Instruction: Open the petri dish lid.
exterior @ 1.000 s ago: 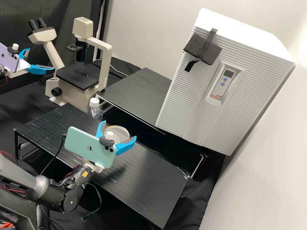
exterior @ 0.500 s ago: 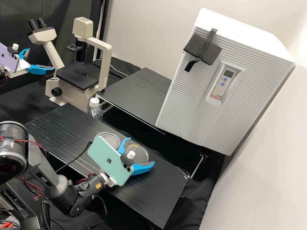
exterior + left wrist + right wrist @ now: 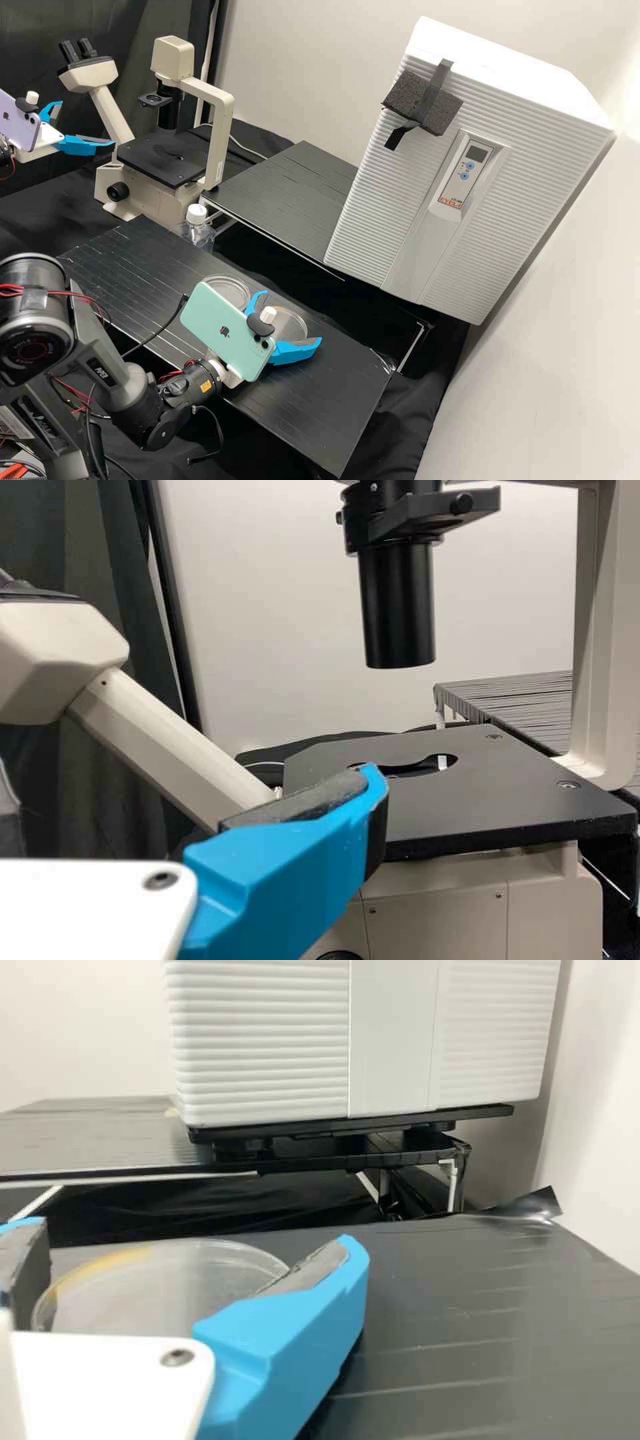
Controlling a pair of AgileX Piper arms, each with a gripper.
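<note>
Two thin, clear, round parts of the petri dish are seen on the desk (image 3: 340, 393), the bare part (image 3: 231, 288) near the part with yellow at its rim (image 3: 293, 327). Around the yellow-rimmed one, the fingers of the right gripper (image 3: 293, 316) are spread wide, though whether it is touched cannot be told. The left gripper (image 3: 88, 123) is held near the microscope (image 3: 217, 133), its fingers apart.

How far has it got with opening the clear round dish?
Opening looks done: a plain, clear round dish piece sits beside a clear round piece with a yellow edge. In hand: the right arm's white and blue gripper is at the latter. Remaining, probably: letting go, if gripped, and backing away.
</note>
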